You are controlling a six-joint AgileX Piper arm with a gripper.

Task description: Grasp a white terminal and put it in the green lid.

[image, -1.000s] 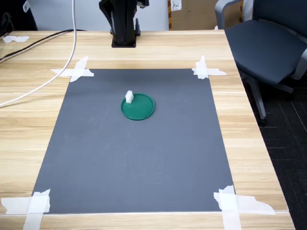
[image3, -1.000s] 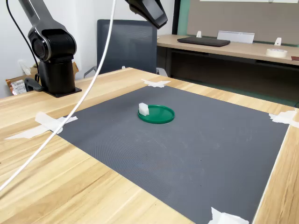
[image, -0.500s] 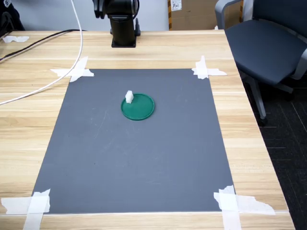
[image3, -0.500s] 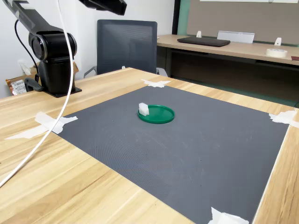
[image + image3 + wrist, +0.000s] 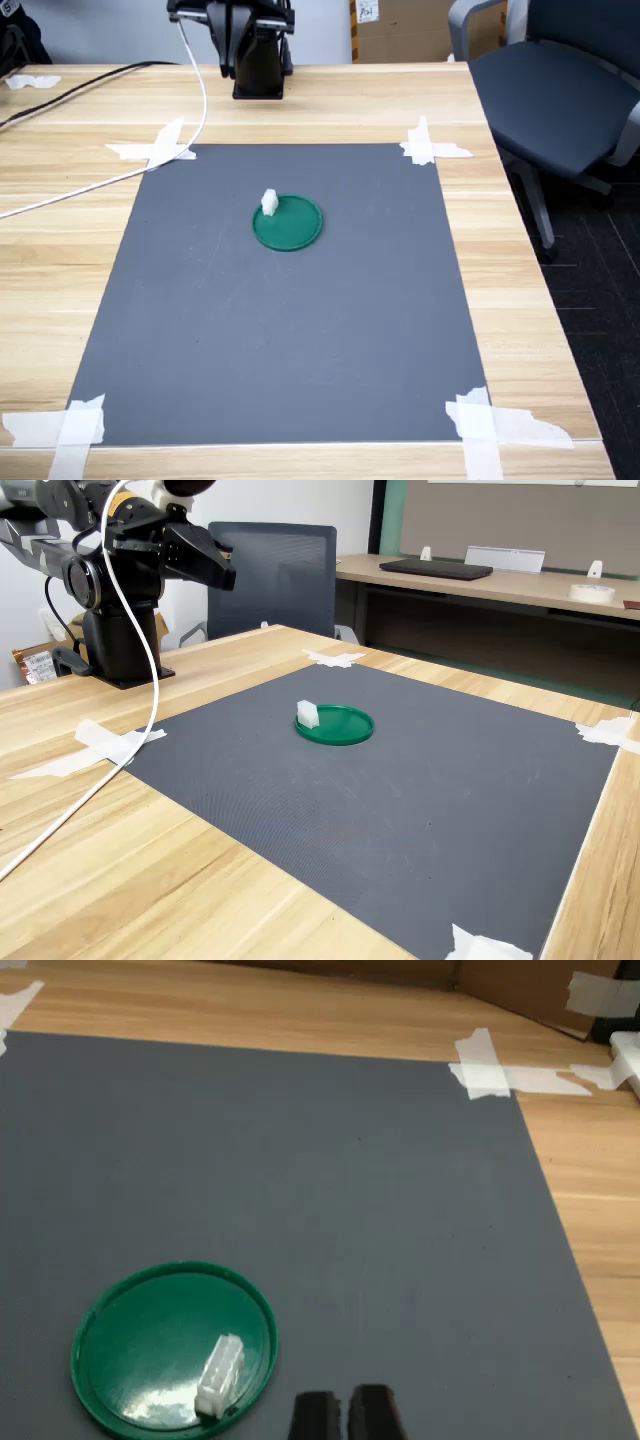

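One terminal [image 5: 220, 1372] lies inside the lid [image 5: 150, 1335] near its rim, on the grey mat [image 5: 300, 320] taped to the desk [image 5: 520, 300]. Jaws shut, empty, tips [image 5: 341, 1416] visible at the bottom of the wrist view.

The arm [image 5: 115, 575] is black with rounded joints on a black base [image 5: 259, 80], and a white cable [image 5: 120, 720] hangs from it.

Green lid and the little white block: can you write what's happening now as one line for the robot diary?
white terminal: resting inside green lid, near its rim | hand: shut, empty, away from lid | mat: nothing else on it
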